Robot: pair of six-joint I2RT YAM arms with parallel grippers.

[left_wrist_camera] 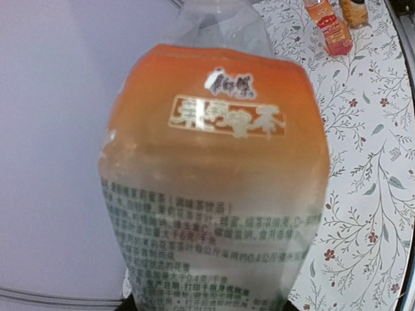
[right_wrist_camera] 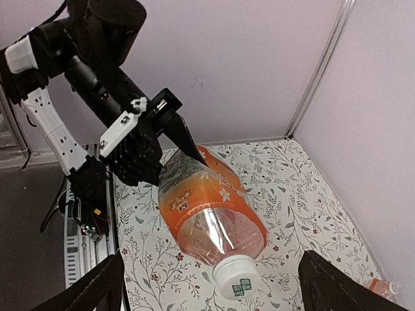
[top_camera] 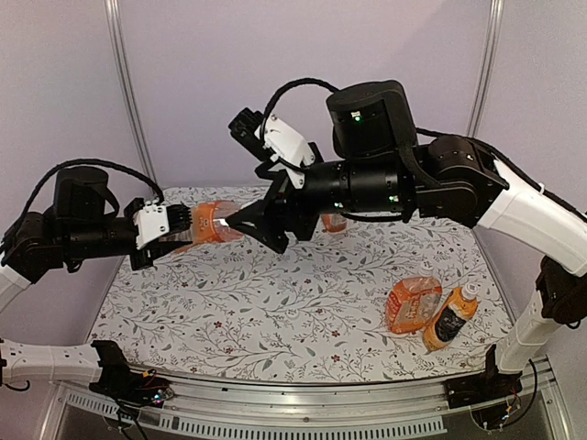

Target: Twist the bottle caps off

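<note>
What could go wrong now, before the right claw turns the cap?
The left claw holds the bottle sideways in the air by its base end only, so twisting may spin it or make it slip. The cap points sideways at the open right claw.

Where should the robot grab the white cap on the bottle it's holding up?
Pinch the white cap by its round side wall, coming straight at the cap end. The left gripper holds the bottle sideways in the air, cap pointing at the right arm's open fingers, which sit either side.
</note>
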